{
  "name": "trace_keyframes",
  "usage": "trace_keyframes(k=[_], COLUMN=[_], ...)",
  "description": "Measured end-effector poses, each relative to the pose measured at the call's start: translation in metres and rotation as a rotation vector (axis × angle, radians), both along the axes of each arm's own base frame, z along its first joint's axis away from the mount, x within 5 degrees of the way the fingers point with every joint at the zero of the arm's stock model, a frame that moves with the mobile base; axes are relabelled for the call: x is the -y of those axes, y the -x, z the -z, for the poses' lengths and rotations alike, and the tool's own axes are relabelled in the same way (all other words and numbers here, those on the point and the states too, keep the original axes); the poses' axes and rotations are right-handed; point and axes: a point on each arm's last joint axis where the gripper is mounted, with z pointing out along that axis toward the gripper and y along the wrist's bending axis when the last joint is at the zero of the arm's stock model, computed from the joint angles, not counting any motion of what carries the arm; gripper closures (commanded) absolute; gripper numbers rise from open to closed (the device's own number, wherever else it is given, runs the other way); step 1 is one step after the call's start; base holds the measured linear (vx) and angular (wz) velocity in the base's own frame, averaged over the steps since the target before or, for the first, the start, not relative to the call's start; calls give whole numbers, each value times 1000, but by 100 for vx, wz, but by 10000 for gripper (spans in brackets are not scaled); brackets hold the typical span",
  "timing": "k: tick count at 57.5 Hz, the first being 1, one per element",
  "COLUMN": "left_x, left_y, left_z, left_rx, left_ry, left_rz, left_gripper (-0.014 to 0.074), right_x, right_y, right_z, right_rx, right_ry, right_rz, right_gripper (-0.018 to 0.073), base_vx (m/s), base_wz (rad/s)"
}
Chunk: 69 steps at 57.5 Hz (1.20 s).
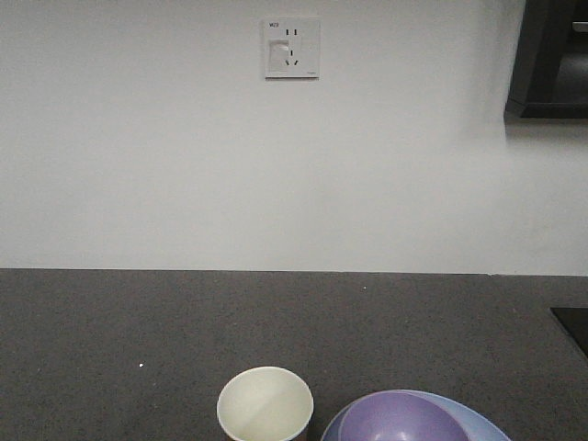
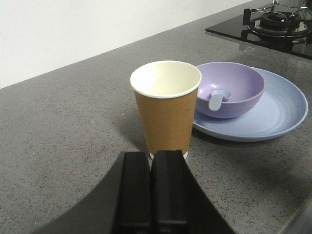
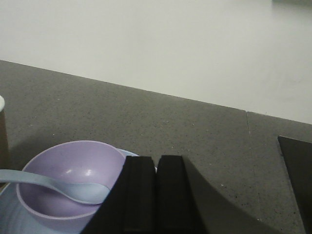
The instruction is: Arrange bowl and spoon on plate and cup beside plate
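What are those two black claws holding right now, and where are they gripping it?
Nothing. The left end effector and right end effector are both closed and empty; the cup, bowl and spoon sit free.

Your front view faces the wall and its socket across the worktop, catching the cup, bowl and plate at its bottom edge. Your left wrist view sits low and close behind the cup, looking toward the hob. Your right wrist view looks over the bowl at the wall. All three share cup and bowl.
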Motion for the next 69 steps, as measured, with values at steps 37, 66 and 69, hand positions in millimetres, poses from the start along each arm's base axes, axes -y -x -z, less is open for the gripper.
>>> trace_keyframes(k=[37, 66, 69], left_x=[-7, -63, -64], left_y=[2, 30, 31], left_z=[19, 95, 96], left_rx=[-9, 191, 189], left_ry=[-6, 130, 122], left_rz=[-36, -516, -518], left_gripper=[599, 599, 599], right_x=[0, 0, 0], right_y=[0, 0, 0], right_z=[1, 1, 1], right_rx=[-2, -2, -2], right_ry=[-4, -6, -6], right_rz=[0, 0, 0], right_gripper=[568, 568, 568], base_vx=[0, 0, 0], base_wz=[0, 0, 0])
